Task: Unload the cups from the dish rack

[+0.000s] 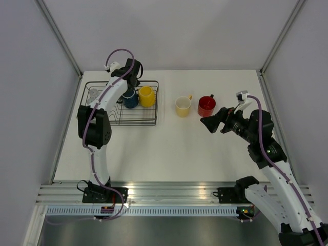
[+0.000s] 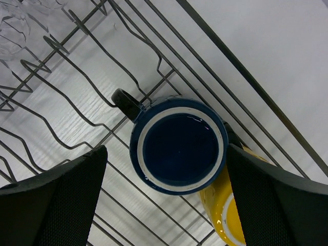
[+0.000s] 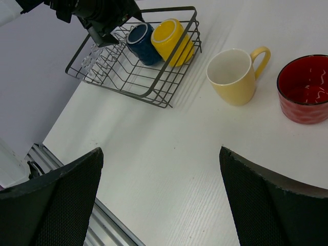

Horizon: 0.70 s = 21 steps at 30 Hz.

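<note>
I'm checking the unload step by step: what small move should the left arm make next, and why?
Probably lower the left end effector straight down around the dark blue mug. Its fingers stand open on either side of the mug, which sits centred below them in the dish rack, beside the bright yellow mug; nothing is gripped yet.
</note>
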Tool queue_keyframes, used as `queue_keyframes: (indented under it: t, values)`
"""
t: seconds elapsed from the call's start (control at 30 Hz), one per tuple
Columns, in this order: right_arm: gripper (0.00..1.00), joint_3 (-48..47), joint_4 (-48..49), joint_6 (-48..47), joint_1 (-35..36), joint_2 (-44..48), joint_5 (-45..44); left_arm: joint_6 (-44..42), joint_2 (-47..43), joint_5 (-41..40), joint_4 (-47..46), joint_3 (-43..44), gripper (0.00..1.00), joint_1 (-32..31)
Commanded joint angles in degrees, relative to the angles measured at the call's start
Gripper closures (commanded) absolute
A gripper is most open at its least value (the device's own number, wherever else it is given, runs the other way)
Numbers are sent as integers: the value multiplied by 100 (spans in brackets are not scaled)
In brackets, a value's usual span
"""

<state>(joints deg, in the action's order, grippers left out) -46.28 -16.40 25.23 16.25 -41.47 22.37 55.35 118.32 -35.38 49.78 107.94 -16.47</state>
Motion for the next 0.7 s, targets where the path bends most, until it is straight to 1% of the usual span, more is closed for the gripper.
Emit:
queue_keyframes:
  t: [0.0, 0.17, 0.67]
  values:
    - [2, 14, 164, -1, -8, -27, -5, 213, 156, 110, 84, 245, 0, 47]
    - [2, 23, 190, -10, -17, -71, 22, 239, 428, 233, 76, 324, 0, 74]
    - [2, 84, 331, -1, -8, -168, 57, 345, 745, 347, 76, 324, 0, 82]
